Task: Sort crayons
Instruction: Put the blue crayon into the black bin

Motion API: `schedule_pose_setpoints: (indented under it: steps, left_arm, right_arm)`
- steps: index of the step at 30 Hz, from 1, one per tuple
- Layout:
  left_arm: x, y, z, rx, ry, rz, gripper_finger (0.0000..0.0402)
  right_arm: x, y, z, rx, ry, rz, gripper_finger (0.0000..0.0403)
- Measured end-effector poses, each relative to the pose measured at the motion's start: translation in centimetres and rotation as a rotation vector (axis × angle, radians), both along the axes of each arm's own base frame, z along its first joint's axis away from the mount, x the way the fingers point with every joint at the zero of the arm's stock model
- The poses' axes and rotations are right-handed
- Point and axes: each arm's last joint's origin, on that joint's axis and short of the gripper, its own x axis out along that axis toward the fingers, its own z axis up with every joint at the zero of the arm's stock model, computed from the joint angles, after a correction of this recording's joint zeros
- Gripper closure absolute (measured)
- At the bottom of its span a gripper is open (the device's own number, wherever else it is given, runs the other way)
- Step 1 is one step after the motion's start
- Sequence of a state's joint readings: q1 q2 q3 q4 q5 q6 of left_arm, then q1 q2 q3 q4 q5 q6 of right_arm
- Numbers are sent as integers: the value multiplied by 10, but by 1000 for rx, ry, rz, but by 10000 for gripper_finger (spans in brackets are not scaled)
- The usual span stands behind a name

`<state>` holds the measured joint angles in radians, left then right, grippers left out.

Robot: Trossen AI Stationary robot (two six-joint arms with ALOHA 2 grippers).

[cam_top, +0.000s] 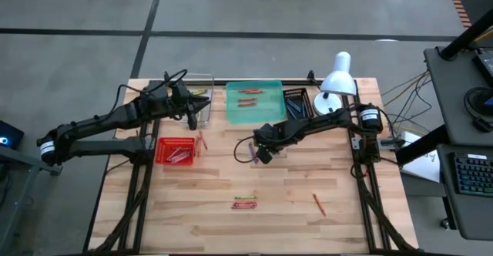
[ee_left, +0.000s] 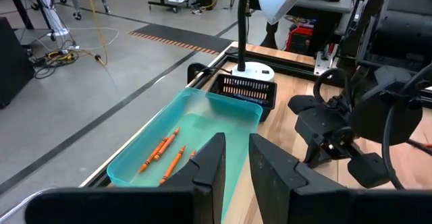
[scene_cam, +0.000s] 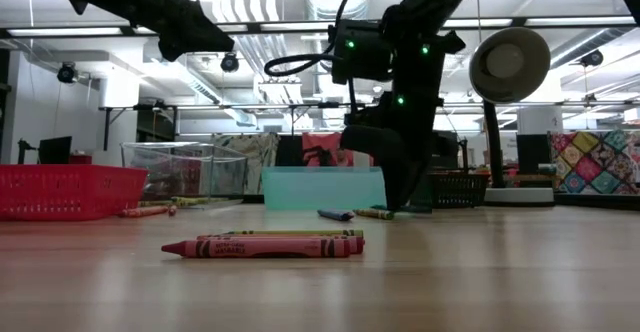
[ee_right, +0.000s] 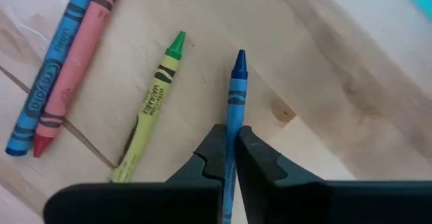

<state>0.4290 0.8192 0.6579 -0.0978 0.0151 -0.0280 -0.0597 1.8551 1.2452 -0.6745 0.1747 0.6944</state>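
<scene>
High view, table [cam_top: 293, 217]: pale wood planks, both arms reaching in from the sides
High view, right gripper [cam_top: 259, 154]: low over mid-table, just in front of the teal tray [cam_top: 255, 111]
High view, left gripper [cam_top: 192, 111]: over the clear bin [cam_top: 206, 86] at the back left
High view, red basket [cam_top: 176, 150]: left of centre, crayons inside, a red one lying just beside it
High view, teal tray contents: a few orange crayons [cam_top: 247, 96]
High view, black basket [cam_top: 296, 102]: right of the teal tray, next to the lamp [cam_top: 337, 76]
High view, loose crayons: two red ones and a green one [cam_top: 245, 203] near the front, one orange crayon [cam_top: 318, 203] to their right
Low view, front group [scene_cam: 265, 244]: two red crayons with a green one touching behind them, flat on the table
Low view, right gripper [scene_cam: 392, 204]: tip down at the table, a blue crayon [scene_cam: 336, 214] and another lying beside it
Left wrist view, left gripper [ee_left: 233, 164]: fingers a little apart, nothing seen between them, teal tray [ee_left: 142, 158] beyond
Right wrist view, right gripper [ee_right: 230, 158]: clenched on a blue crayon [ee_right: 234, 109] that lies on the wood
Right wrist view, neighbours: green crayon [ee_right: 152, 104] just beside, apart from it; blue and red pair [ee_right: 64, 59] touching, farther off
</scene>
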Motion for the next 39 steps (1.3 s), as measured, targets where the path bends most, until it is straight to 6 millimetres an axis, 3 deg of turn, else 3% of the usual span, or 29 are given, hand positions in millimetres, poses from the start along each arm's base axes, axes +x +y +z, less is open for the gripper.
schedule_pose_setpoints:
  steps: [14,20,25,30,39]
  left_arm:
    - [0,0,0,1,-2,0,352]
    - [0,0,0,2,-5,0,352]
    - [0,0,1,4,-8,0,352]
    - [0,0,1,4,-8,0,352]
    - [0,0,1,3,-8,0,352]
  right_arm:
    - [33,-5,84,-83,-176,184,390]
    - [43,-16,109,-136,-259,243,390]
    - [44,-32,115,-164,-276,243,390]
    - [37,-61,115,-175,-245,189,390]
    - [-5,-124,107,-240,30,-52,390]
